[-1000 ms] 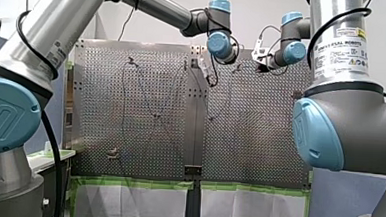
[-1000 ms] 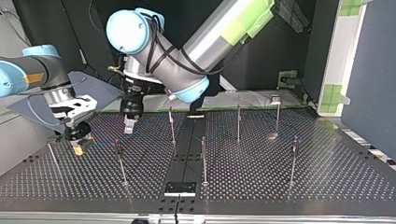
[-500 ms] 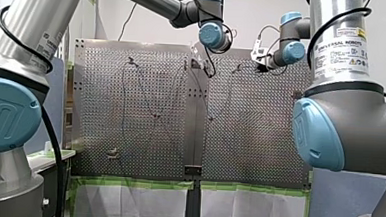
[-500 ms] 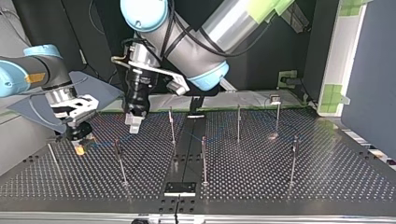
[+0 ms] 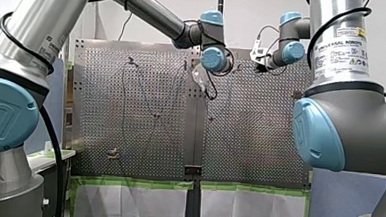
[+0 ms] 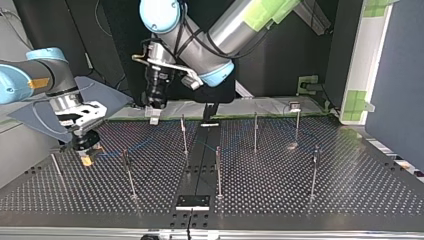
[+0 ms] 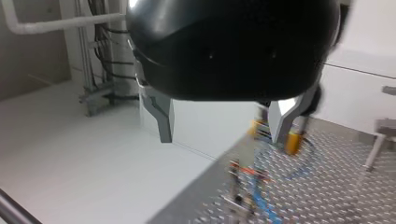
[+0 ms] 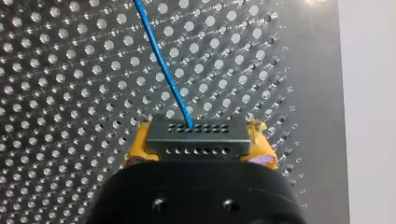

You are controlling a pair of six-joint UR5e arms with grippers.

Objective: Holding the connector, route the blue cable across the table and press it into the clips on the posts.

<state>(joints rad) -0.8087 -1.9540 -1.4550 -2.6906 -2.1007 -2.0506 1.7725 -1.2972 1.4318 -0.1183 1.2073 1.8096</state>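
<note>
- Yellow pads [image 8: 137, 147] of my right tool [image 8: 198, 147] are clenched on the grey rectangular multi-hole connector [image 8: 196, 133], one pad against each short end.
- In the right wrist view, the thin blue cable [image 8: 163, 60] leaves the upper row of holes in the connector. It runs straight ahead of the tool over the perforated metal worktop [image 8: 70, 93].
- In the top view, my right tool [image 6: 86, 150] sits low over the worktop at the view's left, close to the surface.
- From that tool the blue cable [image 6: 135, 146] runs just above the worktop towards the view's middle, among the slender upright metal posts [image 6: 184, 135].
- Whether the cable is seated in any clip on the posts cannot be told; the clips are too small to read.
- My left tool [image 7: 223, 121] is black with two metal fingers [image 7: 161, 116]. It is released: the fingers stand wide apart with nothing between them.
- In the top view, my left tool [image 6: 154, 116] points downward over the far edge of the worktop. It is raised clear of the blue cable and well apart from my right tool.
</note>
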